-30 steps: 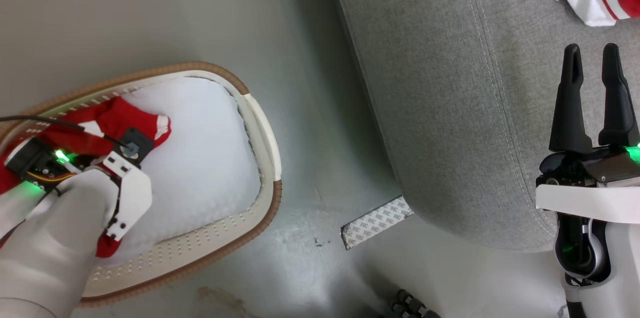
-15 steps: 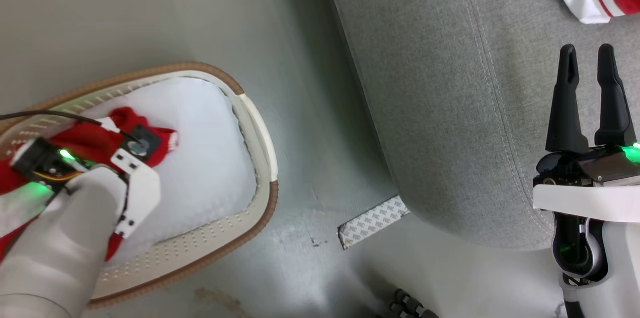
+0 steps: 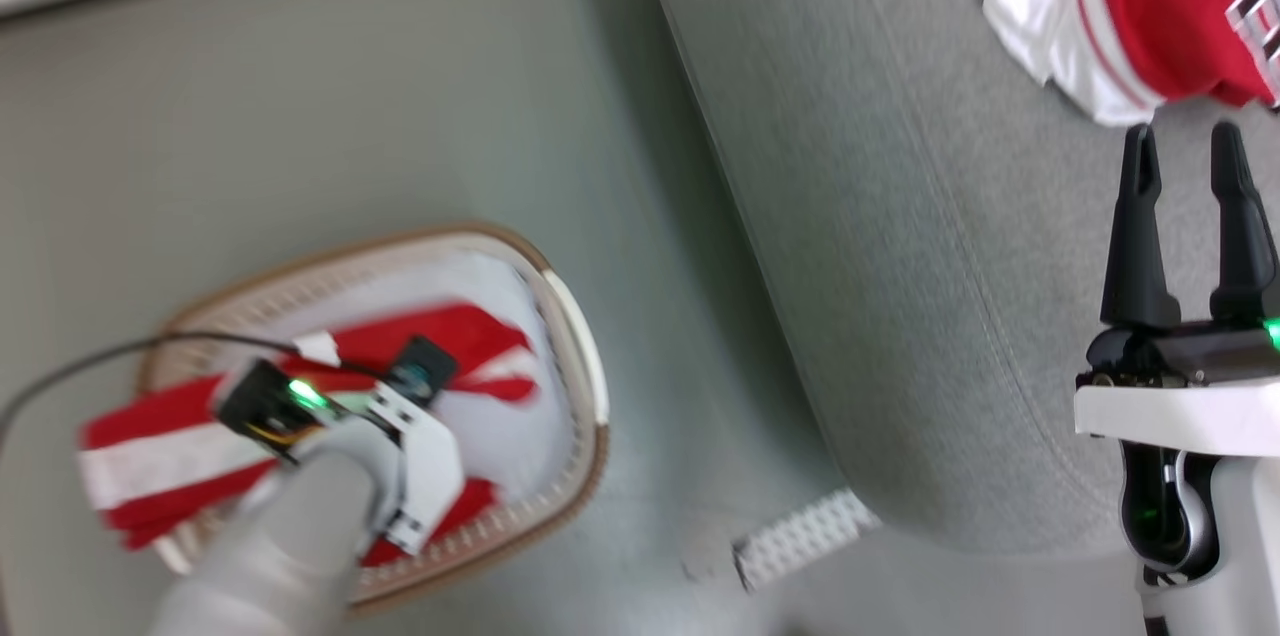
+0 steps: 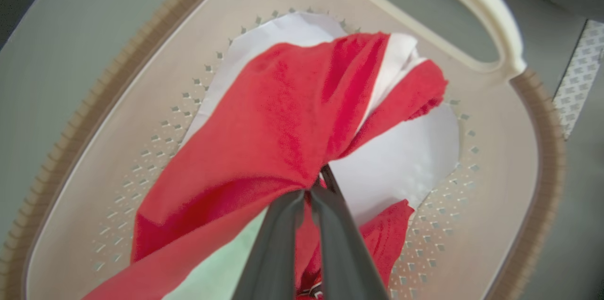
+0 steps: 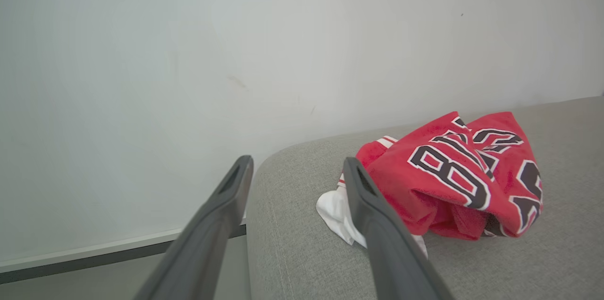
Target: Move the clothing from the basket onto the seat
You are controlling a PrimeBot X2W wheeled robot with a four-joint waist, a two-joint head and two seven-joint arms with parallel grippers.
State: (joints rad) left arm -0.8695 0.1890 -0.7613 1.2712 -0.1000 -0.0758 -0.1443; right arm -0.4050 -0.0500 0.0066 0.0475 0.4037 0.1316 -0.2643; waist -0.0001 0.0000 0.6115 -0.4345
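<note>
A red-and-white garment hangs above the cream basket, pinched between the shut fingers of my left gripper. From the head, this garment drapes over the basket's left rim, under my left wrist. A pale pad lies on the basket floor. A red jersey with black numerals lies crumpled on the grey seat. In the head view the jersey sits at the seat's upper right. My right gripper stands open over the seat, just below the jersey.
A patterned grey strip lies on the floor between basket and seat. A pale wall rises behind the seat, with a dark baseboard. A black cable runs to my left wrist.
My left gripper has lifted the red-and-white garment up out of the basket, and more of it hangs spread. The head camera has shifted, bringing more jersey into view. The right gripper has risen a little.
</note>
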